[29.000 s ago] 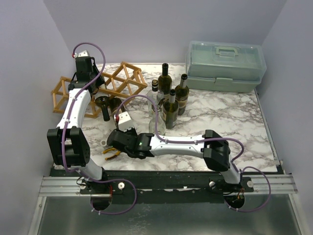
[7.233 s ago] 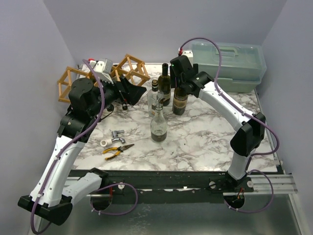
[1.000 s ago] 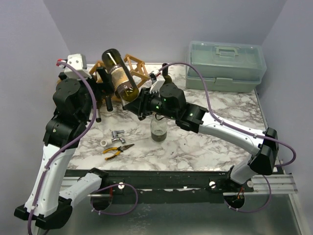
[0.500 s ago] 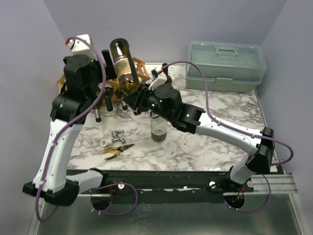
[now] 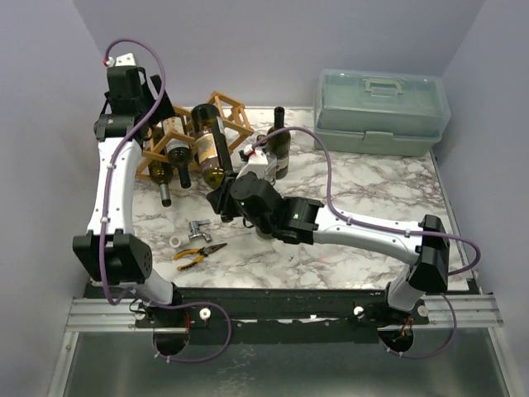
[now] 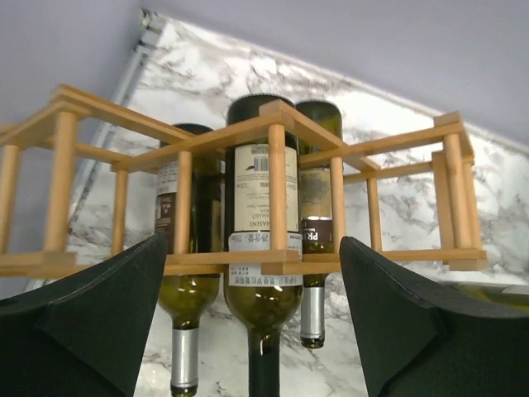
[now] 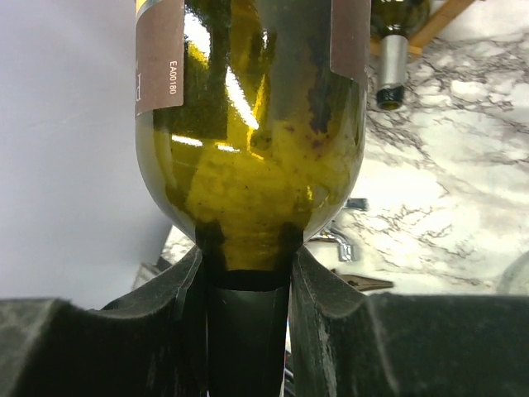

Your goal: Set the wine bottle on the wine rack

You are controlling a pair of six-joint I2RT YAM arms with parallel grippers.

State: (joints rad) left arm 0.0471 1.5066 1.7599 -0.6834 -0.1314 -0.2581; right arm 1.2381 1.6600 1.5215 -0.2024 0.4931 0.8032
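The wine bottle [image 5: 211,150], dark green with a brown label and a black neck, lies tilted in an upper cell of the wooden wine rack [image 5: 234,116], base toward the back wall. My right gripper [image 5: 221,198] is shut on its neck [image 7: 248,331], just below the shoulder. Two other bottles [image 5: 175,157] lie in the rack's left cells. My left gripper [image 5: 139,117] hovers open behind the rack's back left with nothing between its fingers [image 6: 83,322]. In the left wrist view the dark-necked wine bottle [image 6: 263,207] sits in the rack [image 6: 281,136] between the two silver-necked ones.
A translucent toolbox [image 5: 380,101] stands at the back right. One upright dark bottle [image 5: 279,147] stands right of the rack. Pliers [image 5: 198,251], a metal fitting [image 5: 197,227] and a white ring [image 5: 176,241] lie at the near left. My right arm crosses the table's middle.
The right gripper brought the raised bottle down and forward into the rack. The left arm swung back and up behind the rack's left end, and its jaws opened wide.
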